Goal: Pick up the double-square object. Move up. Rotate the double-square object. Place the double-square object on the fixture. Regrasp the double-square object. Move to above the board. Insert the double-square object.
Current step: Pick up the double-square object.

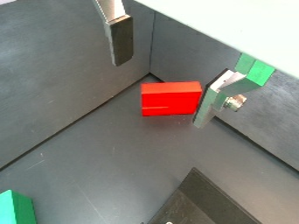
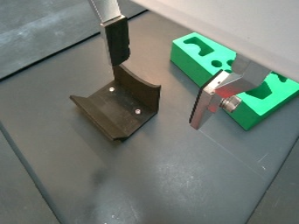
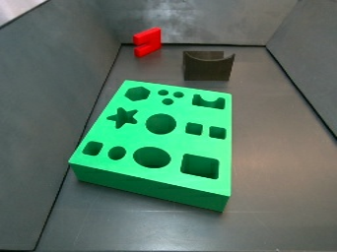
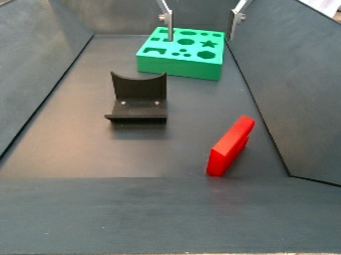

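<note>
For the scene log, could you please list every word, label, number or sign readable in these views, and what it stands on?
None: no readable text in any view.
The board bears only cut-out shapes.
The double-square object and the fixture are unmarked.
The gripper, open above the floor, has silver fingers with black pads.
</note>
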Available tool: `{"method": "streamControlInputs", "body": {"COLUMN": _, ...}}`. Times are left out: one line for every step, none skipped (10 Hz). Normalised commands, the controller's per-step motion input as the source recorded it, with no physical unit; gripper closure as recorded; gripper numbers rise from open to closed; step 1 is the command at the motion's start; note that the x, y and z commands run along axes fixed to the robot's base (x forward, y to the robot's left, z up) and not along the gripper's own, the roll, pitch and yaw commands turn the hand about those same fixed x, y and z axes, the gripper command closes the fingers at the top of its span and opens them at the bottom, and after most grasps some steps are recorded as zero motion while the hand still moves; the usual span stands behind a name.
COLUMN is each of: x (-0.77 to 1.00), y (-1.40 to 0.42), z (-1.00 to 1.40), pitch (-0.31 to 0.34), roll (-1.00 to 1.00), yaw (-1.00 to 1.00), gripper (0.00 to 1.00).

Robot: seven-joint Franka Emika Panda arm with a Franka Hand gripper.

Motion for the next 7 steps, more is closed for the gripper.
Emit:
{"method": "streamControlInputs", "body": {"x": -0.02, "y": 0.13, "z": 0.00, "pitch": 0.000, "roll": 0.00, "yaw": -0.06, "gripper": 0.00}}
{"method": "streamControlInputs", "body": {"x": -0.46, "y": 0.36, "z": 0.00, "pitch": -0.193, "roll": 0.00, "yaw": -0.33, "gripper": 0.00}}
{"method": "streamControlInputs", "body": {"x": -0.56, "y": 0.39, "z": 0.00, "pitch": -0.200, "roll": 0.00, "yaw": -0.41, "gripper": 0.00}}
{"method": "streamControlInputs", "body": {"x": -0.57, "y": 0.45, "z": -0.04, "pitch": -0.184, "roll": -0.03, "yaw": -0.33, "gripper": 0.00}}
{"method": "streamControlInputs", "body": {"x": -0.51, "y": 0.36, "z": -0.03, "pitch": -0.194, "roll": -0.02, "yaw": -0.43, "gripper": 0.00}}
{"method": "streamControlInputs", "body": {"x": -0.40, "y": 0.44, "z": -0.15, "pitch": -0.174, "roll": 0.00, "yaw": -0.45, "gripper": 0.00}}
{"method": "streamControlInputs", "body": {"x": -0.32, "y": 0.47, "z": -0.21, "pitch": -0.180, "roll": 0.00, "yaw": -0.45, "gripper": 0.00}}
